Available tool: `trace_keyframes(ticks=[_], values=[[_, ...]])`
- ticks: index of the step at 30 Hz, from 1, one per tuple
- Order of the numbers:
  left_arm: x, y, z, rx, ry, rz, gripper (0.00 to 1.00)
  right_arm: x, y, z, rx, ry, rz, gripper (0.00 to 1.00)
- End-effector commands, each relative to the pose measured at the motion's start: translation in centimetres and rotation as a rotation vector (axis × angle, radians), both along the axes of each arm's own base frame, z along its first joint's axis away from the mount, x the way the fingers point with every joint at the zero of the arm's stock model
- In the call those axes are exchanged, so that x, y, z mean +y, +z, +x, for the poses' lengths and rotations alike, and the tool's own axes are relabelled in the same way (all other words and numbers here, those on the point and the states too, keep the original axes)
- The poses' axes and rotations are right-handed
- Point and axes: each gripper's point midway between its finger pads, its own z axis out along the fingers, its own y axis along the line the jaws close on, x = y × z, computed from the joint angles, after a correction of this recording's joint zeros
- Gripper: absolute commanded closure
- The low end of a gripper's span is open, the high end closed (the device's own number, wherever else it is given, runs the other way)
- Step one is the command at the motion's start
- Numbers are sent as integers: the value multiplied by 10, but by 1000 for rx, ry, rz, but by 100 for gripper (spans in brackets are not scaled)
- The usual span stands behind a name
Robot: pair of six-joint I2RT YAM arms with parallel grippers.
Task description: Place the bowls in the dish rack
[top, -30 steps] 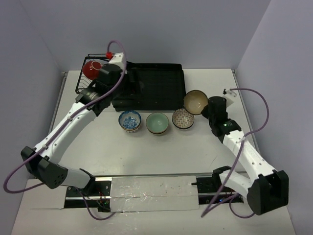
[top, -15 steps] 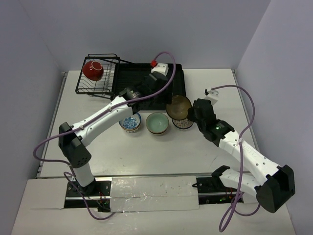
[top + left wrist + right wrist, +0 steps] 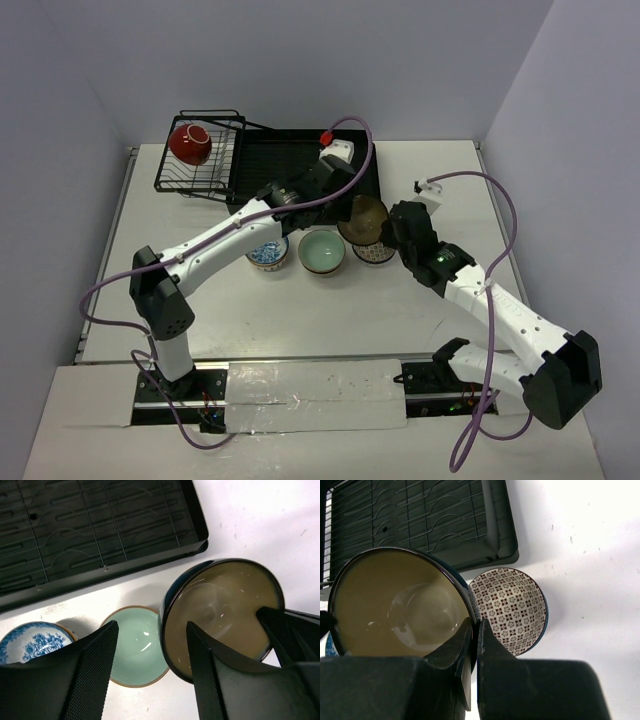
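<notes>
Bowls number five, and one is already in the dish rack [image 3: 280, 155]: a red bowl [image 3: 190, 143] sits tipped in the wire basket [image 3: 222, 160] at the rack's end, well apart from both sets of fingers. The rack's ridged black tray lies just beyond the left fingers [image 3: 350, 203] and, in the right wrist view, beyond the right fingers [image 3: 474, 636] as well.

A tan bowl [image 3: 225, 610], dark outside and glossy inside, hangs tilted between the two arms, up off the worktop [image 3: 300, 310]. The right fingers are pinched shut on its rim, one finger inside the bowl and one outside. In the left wrist view that grip shows as a dark shape on the far side of the rim.

The left fingers stand partly open astride the near side of the same rim. One finger lies over the bowl's inside. The other is outside it, with a clear gap between that finger and the rim, so they do not grip the bowl. Whether the inner finger touches the glaze I cannot tell.

Three more bowls stand upright in a row on the worktop:
- The green bowl [image 3: 132, 652] sits below the gap between the left fingers.
- The blue bowl [image 3: 30, 640] is further out past the outer left finger.
- The patterned bowl [image 3: 512, 610] is just beside the right fingers, partly under the tan bowl and near the tray's corner.
</notes>
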Motion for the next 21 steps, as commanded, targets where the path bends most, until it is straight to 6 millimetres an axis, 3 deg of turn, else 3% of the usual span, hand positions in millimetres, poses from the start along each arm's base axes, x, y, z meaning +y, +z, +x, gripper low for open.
trace_keyframes(ticks=[1, 11, 16, 21], values=[[-5, 4, 4, -20, 3, 18, 39, 13, 61, 18, -168, -23, 118, 100], [-8, -4, 5, -5, 0, 40, 48, 14, 60, 18, -170, -18, 119, 100], [-9, -6, 6, -2, -3, 40, 60, 16, 60, 18, -170, -13, 123, 100], [-10, -7, 7, -4, -1, 47, 79, 18, 60, 17, -170, -7, 124, 100]])
